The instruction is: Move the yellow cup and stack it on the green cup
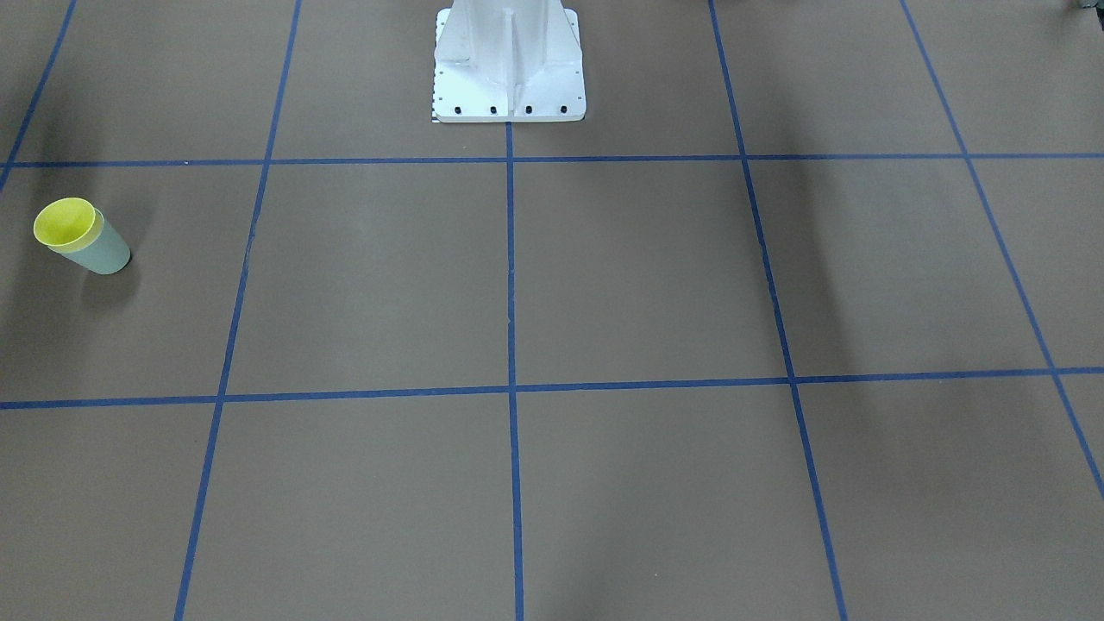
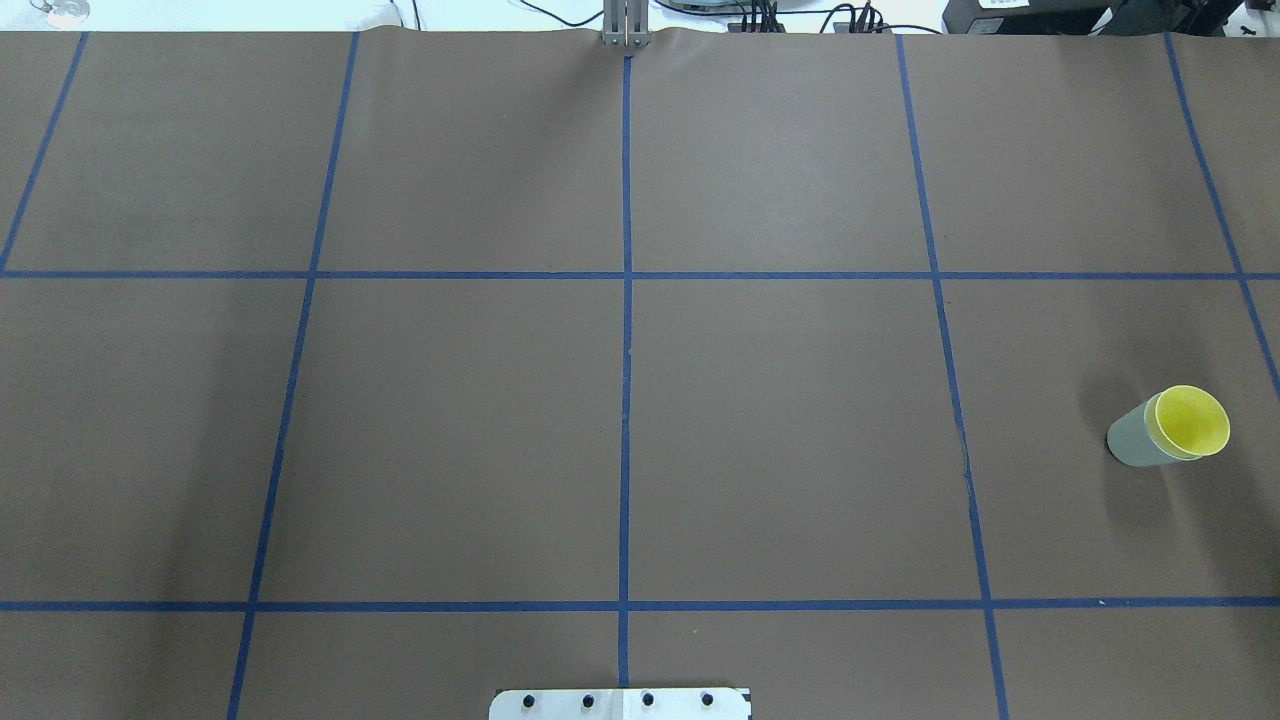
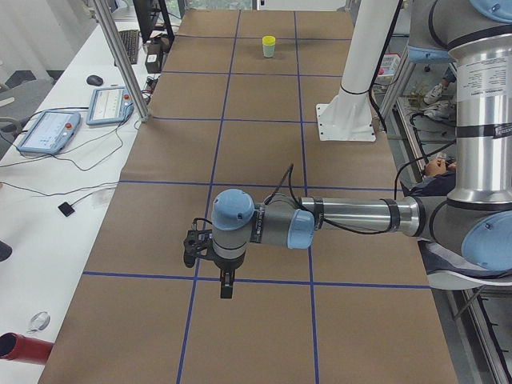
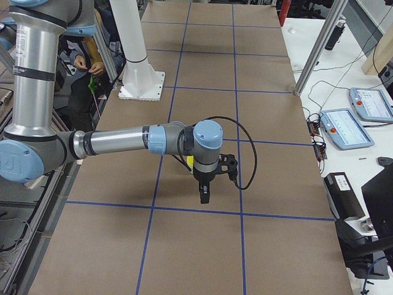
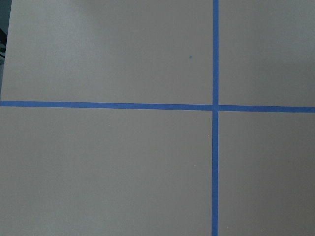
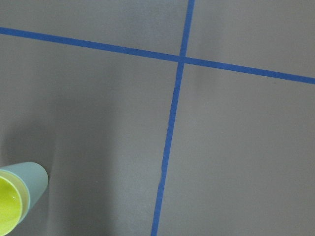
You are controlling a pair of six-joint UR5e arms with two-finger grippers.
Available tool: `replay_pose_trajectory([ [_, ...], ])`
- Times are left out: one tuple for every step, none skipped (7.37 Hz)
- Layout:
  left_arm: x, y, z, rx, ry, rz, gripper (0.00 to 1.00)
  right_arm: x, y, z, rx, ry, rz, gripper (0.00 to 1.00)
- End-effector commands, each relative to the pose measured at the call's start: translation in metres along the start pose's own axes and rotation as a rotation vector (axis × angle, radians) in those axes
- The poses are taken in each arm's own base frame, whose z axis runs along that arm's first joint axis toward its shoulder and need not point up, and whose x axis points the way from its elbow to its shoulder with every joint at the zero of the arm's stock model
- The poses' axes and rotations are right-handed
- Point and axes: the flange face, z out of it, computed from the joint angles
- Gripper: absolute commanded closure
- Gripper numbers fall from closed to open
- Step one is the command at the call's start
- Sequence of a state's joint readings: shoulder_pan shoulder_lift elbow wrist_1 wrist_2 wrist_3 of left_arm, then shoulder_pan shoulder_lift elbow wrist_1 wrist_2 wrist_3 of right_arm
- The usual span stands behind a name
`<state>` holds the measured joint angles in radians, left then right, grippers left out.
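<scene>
The yellow cup sits nested inside the green cup, upright on the brown table on my right side. The pair shows in the overhead view as yellow cup in green cup, small and far in the exterior left view, and at the lower left corner of the right wrist view. My left gripper shows only in the exterior left view, hanging above the table with nothing seen in it. My right gripper shows only in the exterior right view, hanging near the cups. I cannot tell whether either is open or shut.
The white robot pedestal stands at the table's middle on the robot's side. Blue tape lines divide the brown surface into squares. Teach pendants and cables lie on the white bench beside the table, with an aluminium post.
</scene>
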<state>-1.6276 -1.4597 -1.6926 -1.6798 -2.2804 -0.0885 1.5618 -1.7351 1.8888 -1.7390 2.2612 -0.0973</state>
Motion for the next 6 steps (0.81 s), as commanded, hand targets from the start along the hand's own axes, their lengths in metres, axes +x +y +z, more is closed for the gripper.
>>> replay_pose_trajectory([
  [-0.004,0.0004,0.0038,-0.005,-0.007,-0.001,0.0,0.0081,0.0057,0.0008,-0.004,-0.002,0.027,0.0],
  [-0.0074,0.0022,0.0081,-0.014,-0.004,-0.006,0.0,0.0075,0.0056,0.0002,-0.003,-0.004,0.027,0.0],
  [-0.0059,0.0003,0.0065,-0.001,-0.003,0.003,0.0,0.0076,0.0049,0.0003,-0.003,-0.004,0.027,0.0],
  [-0.0036,-0.0008,0.004,0.01,-0.002,0.013,0.0,0.0077,0.0042,0.0003,-0.001,-0.003,0.028,0.0],
  [-0.0028,-0.0011,0.0033,0.013,0.0,0.014,0.0,0.0075,0.0034,0.0,0.006,-0.003,0.022,0.0],
  [-0.0025,-0.0014,0.0029,0.016,0.0,0.017,0.0,0.0079,0.0041,0.0005,0.005,-0.003,0.023,0.0],
])
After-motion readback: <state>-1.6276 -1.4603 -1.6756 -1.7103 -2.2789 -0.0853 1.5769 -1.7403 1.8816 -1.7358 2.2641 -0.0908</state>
